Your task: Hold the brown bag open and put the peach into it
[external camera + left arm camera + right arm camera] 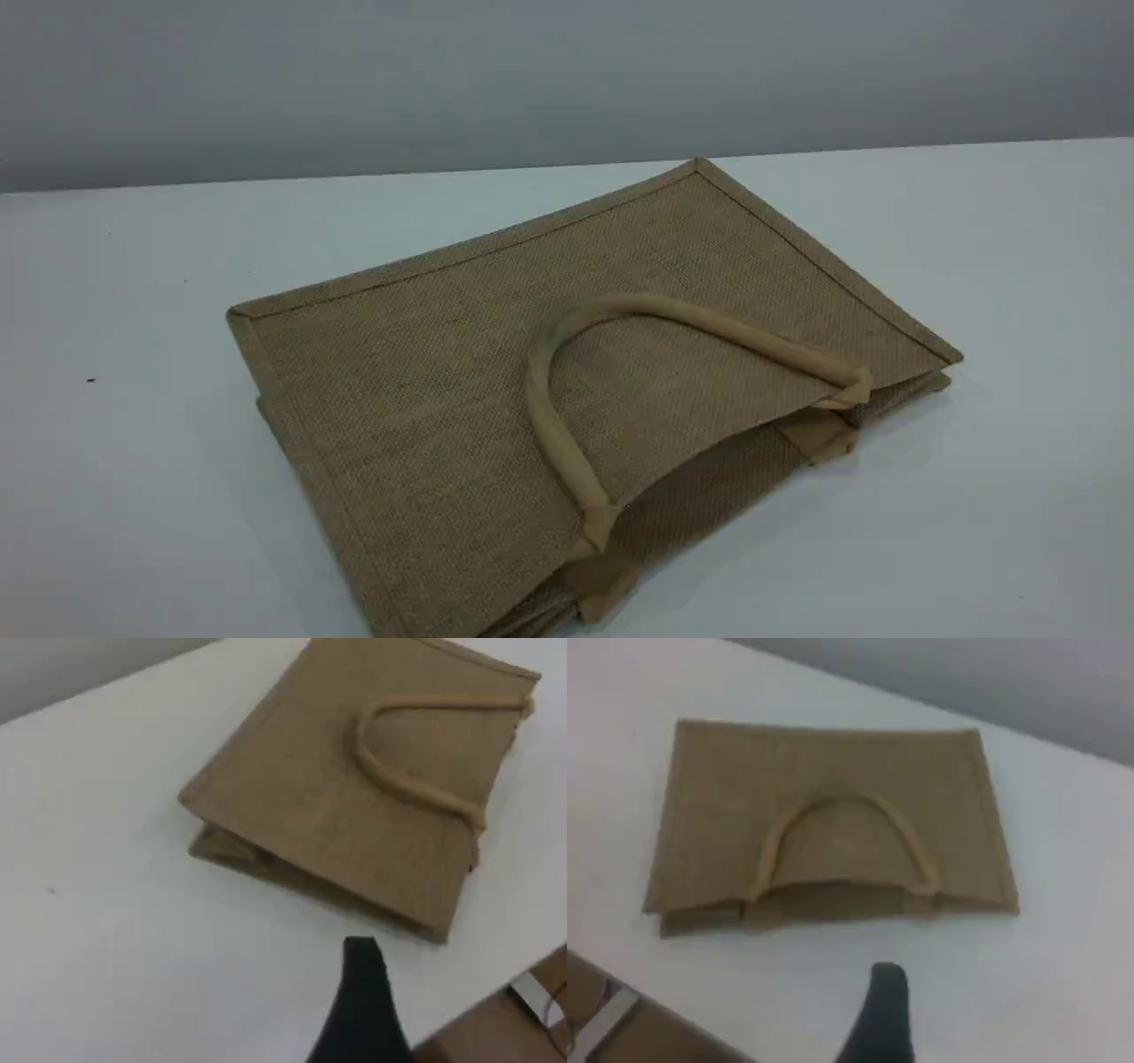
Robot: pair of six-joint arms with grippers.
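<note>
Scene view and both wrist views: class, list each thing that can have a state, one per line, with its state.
Bag: lying flat on the table, mouth slightly parted, nothing holding it.
Handle: upper loop folded back onto the bag's top face.
Left gripper: open, empty, above the table, clear of the bag.
Right gripper: open, empty, above the table near the bag's mouth.
Peach: not in view.

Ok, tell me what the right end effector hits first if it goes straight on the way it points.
Probably the open mouth edge of the brown bag, after bare white table; depth is unclear. The right end effector holds nothing.

Slanted overview; 2 wrist views above bag [496, 416]
</note>
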